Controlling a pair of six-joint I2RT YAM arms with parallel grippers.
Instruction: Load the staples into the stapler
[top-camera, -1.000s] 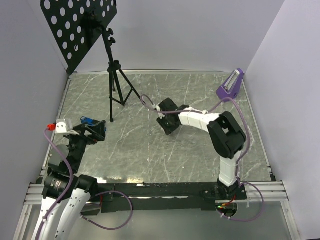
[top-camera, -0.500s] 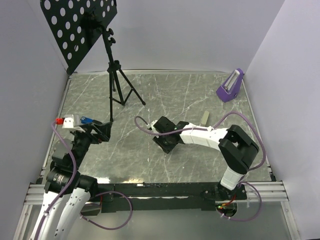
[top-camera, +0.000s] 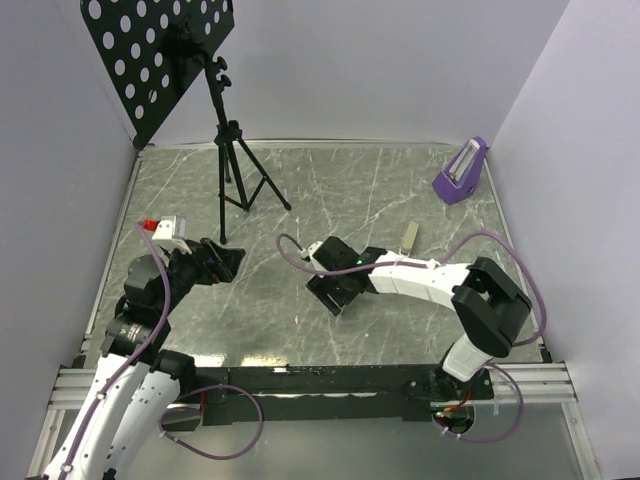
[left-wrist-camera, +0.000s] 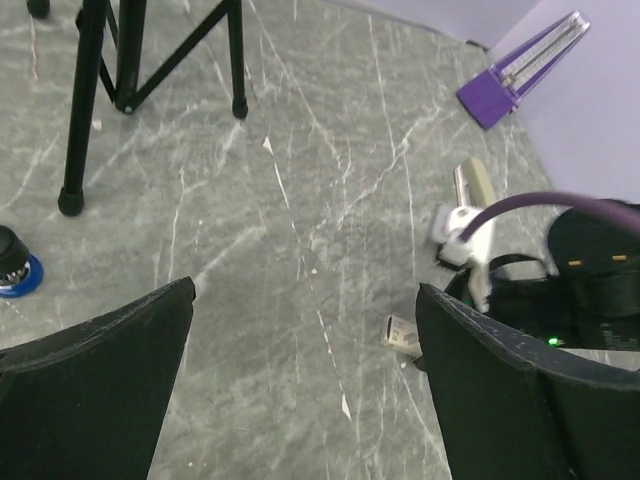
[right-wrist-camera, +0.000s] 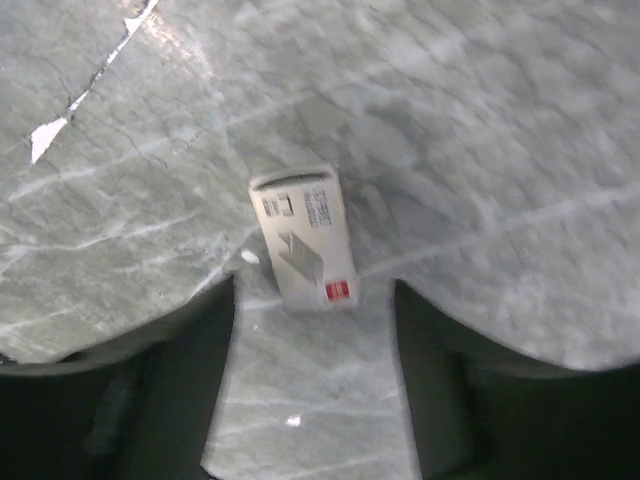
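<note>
Staples box (right-wrist-camera: 303, 238) lies flat on the table (top-camera: 300, 190) near its centre, its red-marked end between the spread fingers of the right gripper (top-camera: 333, 293), which touch neither side of it. Left gripper (left-wrist-camera: 305, 295) hangs over the table's left part, jaws wide apart and empty, well apart from the box. Stapler (top-camera: 408, 237) lies on the table just beyond the right arm, near the box but not touching it; a purple metronome (top-camera: 460, 172) stands at the far right corner and a music stand (top-camera: 185, 40) at the far left.
</note>
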